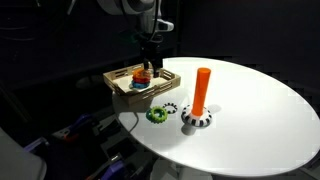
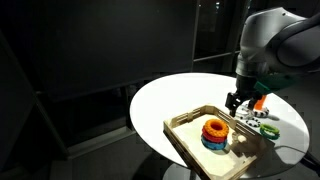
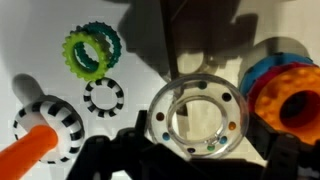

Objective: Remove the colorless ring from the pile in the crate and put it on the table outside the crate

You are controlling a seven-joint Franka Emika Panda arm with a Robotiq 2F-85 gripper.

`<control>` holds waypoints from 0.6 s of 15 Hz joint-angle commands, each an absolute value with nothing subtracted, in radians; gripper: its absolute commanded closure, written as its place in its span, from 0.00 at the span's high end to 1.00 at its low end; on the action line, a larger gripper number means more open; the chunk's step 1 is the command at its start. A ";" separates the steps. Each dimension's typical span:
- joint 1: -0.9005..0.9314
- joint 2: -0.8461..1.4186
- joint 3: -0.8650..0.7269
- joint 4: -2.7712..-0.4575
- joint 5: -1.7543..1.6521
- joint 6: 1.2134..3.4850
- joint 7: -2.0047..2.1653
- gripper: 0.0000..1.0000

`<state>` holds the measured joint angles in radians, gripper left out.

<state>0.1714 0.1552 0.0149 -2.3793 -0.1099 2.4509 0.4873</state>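
While the gripper (image 3: 190, 160) hovers, jaws spread, the clear ring (image 3: 195, 118) is held between them.

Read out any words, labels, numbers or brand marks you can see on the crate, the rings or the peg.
None: no view shows readable text.
The crate, the pile, the green ring and the orange peg show no lettering.
The colorless ring shows only small coloured dots, not characters.
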 commanded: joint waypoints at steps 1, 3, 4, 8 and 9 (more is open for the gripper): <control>0.117 0.084 -0.018 -2.474 -0.112 2.453 0.520 0.70; 0.085 0.074 -0.037 -2.509 -0.115 2.461 0.522 0.70; 0.071 0.072 -0.045 -2.521 -0.115 2.464 0.523 0.70; 0.030 0.077 -0.075 -2.572 -0.130 2.531 0.537 0.70; 0.025 0.081 -0.082 -2.582 -0.139 2.557 0.548 0.70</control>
